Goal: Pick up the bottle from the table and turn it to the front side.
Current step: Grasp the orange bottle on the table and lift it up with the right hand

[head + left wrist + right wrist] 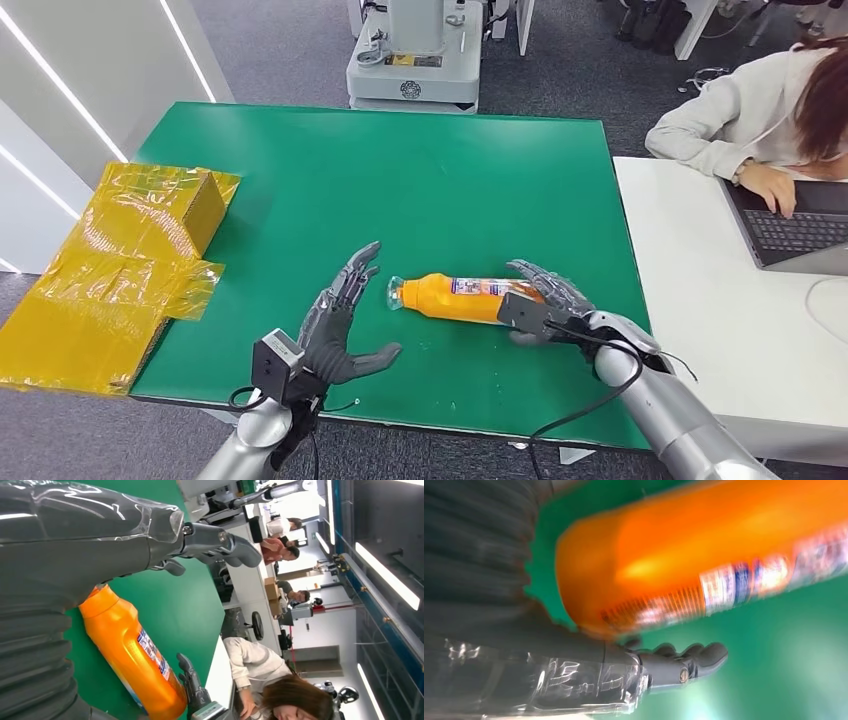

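The bottle (460, 297) is orange, one only, and lies on its side on the green table (420, 180) near the front edge, its clear-capped neck pointing toward the robot's left hand and its base at the right hand. A white and blue label with small print runs along its side; the writing is too small and blurred to read in any view.

Furthest left, one box (120, 265) wrapped in shiny yellow film sits against the table's left edge, its flaps spread out.

The left hand (345, 325) hovers just beside the bottle's neck, released, fingers apart and holding nothing; the left wrist view shows the neck below its fingers.

The right hand (545, 300) is at the bottle's base, its fingers (550, 283) draped over the far side of the bottle and its thumb on the near side. In the right wrist view the bottle's base lies just above the fingers, so the hand cups the bottle, though a firm grasp cannot be confirmed.

Furthest right, one person (760, 110) in a pale top sits at a white desk (720, 320), a hand on a laptop (795, 230).
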